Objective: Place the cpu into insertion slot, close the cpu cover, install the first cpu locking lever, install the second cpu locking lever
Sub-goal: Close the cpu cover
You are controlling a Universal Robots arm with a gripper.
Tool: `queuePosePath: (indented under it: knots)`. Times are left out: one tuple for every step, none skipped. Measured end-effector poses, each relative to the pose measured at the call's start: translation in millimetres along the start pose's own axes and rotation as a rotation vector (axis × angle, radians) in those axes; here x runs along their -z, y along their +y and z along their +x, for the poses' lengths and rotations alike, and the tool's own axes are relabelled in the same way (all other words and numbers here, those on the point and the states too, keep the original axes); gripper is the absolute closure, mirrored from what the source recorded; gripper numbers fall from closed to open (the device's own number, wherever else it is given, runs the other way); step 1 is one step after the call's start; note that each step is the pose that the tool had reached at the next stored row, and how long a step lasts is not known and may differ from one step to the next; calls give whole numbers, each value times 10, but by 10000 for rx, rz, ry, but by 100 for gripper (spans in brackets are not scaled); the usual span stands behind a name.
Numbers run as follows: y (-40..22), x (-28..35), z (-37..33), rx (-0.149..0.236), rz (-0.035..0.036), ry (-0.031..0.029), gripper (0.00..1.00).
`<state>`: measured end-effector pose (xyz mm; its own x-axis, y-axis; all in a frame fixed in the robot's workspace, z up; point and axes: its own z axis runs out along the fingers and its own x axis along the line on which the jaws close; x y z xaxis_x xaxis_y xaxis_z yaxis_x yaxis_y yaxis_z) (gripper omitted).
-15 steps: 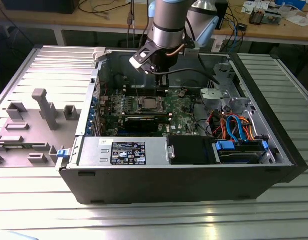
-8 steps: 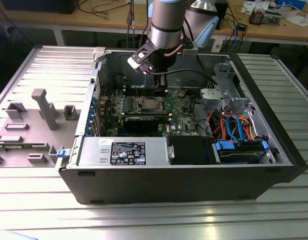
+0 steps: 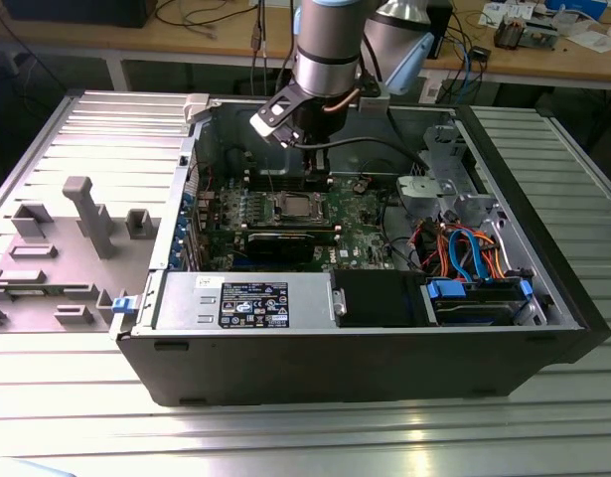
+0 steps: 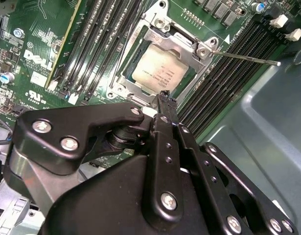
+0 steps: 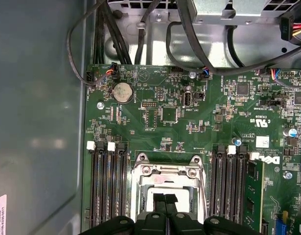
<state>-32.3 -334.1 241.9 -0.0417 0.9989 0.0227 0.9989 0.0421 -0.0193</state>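
Now I am hovering my end effector (image 4: pixel 167 101) just above the cpu (image 4: pixel 158 71) — it is sitting in the insertion slot (image 4: pixel 116 91), cpu cover (image 4: pixel 183 37) lying over its edges — with fingers (image 5: pixel 159 200) pressing together, holding nothing.

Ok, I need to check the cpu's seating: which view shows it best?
The second wrist view: the cpu shows close and almost whole inside the cpu cover. In the first wrist view the gripper hides part of it; the exterior view shows it from afar.
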Motion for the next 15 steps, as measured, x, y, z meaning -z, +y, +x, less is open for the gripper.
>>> queuePosePath:
  knots:
    - [-2, 0, 0, 1, 0, 0, 89]
    - [-3, -1, 0, 1, 0, -1, 89]
    - [-7, -1, 0, -1, 0, 0, 89]
    - [-9, -2, 0, 0, 0, -1, 89]
    - [-13, -3, 0, -1, 0, 0, 89]
    - [-18, -3, 1, 0, 0, 1, 89]
    - [-31, -5, 1, 0, -1, 1, 89]
    - [-40, -6, 2, 0, 0, 1, 89]
    - [-45, -6, 2, 0, 0, 0, 89]
    - [-46, -6, 2, 0, 0, 0, 89]
    - [-47, -7, 2, 2, 0, 0, 89]
    - [-48, -7, 2, 2, 1, -1, 89]
    - [-50, -7, 2, -1, 1, -1, 89]
    - [-51, -8, 1, 0, 1, -2, 89]
    - [-52, -9, 2, 0, 0, -1, 89]
